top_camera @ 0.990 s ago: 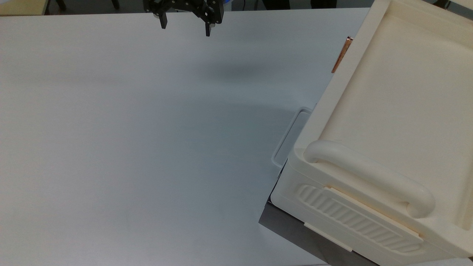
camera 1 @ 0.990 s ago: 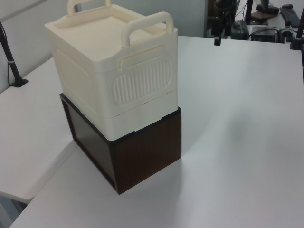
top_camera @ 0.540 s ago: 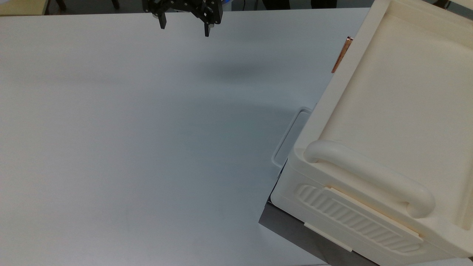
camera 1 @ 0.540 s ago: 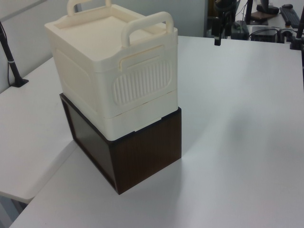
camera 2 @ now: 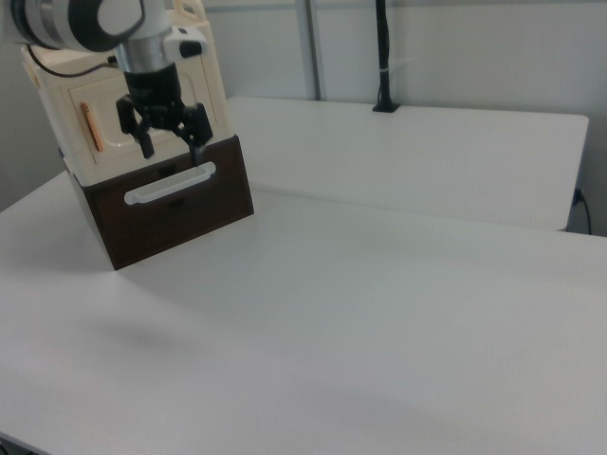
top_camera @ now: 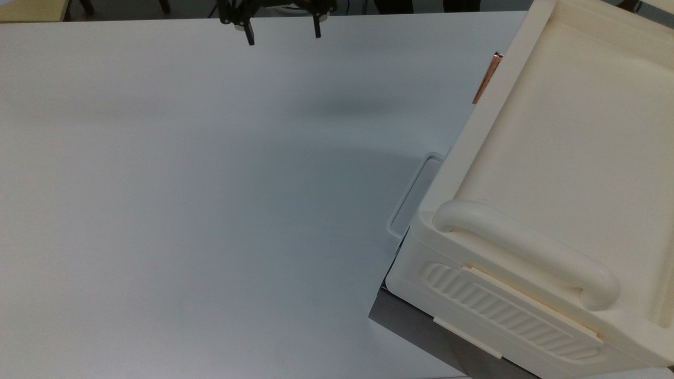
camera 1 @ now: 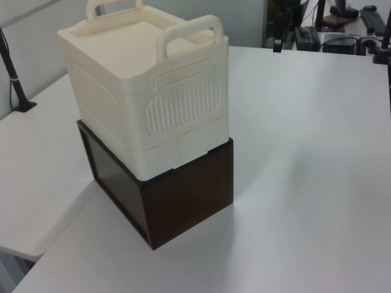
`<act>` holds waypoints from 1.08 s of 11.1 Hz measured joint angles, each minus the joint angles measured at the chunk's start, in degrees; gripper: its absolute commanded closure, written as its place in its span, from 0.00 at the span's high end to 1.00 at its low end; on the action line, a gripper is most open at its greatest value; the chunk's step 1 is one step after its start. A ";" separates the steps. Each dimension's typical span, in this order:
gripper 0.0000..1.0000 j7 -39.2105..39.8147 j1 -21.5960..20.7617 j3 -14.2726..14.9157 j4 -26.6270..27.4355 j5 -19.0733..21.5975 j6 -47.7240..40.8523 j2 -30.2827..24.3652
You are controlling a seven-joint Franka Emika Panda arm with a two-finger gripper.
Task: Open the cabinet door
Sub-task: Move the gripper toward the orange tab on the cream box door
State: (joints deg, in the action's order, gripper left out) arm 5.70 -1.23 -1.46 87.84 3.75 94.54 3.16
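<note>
One gripper (top_camera: 283, 32), fingers spread apart and holding nothing, hangs over the far edge of the white bench (top_camera: 210, 184) at the top view's upper middle, well apart from everything else.

Moving right in the top view: the small copper handle (top_camera: 486, 78) shows as a thin slanted bar on the cabinet's face, near the top edge of that face. Further right sits the cabinet (top_camera: 568, 158) itself, w/ tray-like top and thick rounded handle (top_camera: 526, 252), stacked on a dark brown base box (camera 1: 183, 195) that has its own pale bar pull (camera 2: 171, 183).

In the right view the cabinet door (camera 2: 114, 123) is the cream front panel at the right view's far left, copper handle upright on the right view's left side of it. Door looks flush w/ the frame, so probably fully closed, though the arm covers part of it there.

Step in hand, as I judge it: approach, not yet contact. To do it well:
- Travel toward the top view's right and drop to handle height, i.e. near the cabinet's upper part, above the brown box.
- Turn the wrist so the open fingers straddle the upright bar from either side.
- Close on the bar only, not the door edge.
- Pull along an arc about the hinge, presumably at the end opposite the handle; a straight tug could drag the cabinet off its base, since nothing seems to pin it.
</note>
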 measured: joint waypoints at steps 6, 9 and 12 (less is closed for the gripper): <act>0.95 7.53 -12.97 -1.38 -5.01 0.60 12.68 3.61; 0.88 9.90 -17.13 -1.41 -8.27 0.59 14.03 7.42; 0.66 14.71 -19.15 -1.53 -8.87 -0.40 16.13 8.42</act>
State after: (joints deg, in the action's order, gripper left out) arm 20.41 -20.38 -2.99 78.97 3.35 110.67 11.58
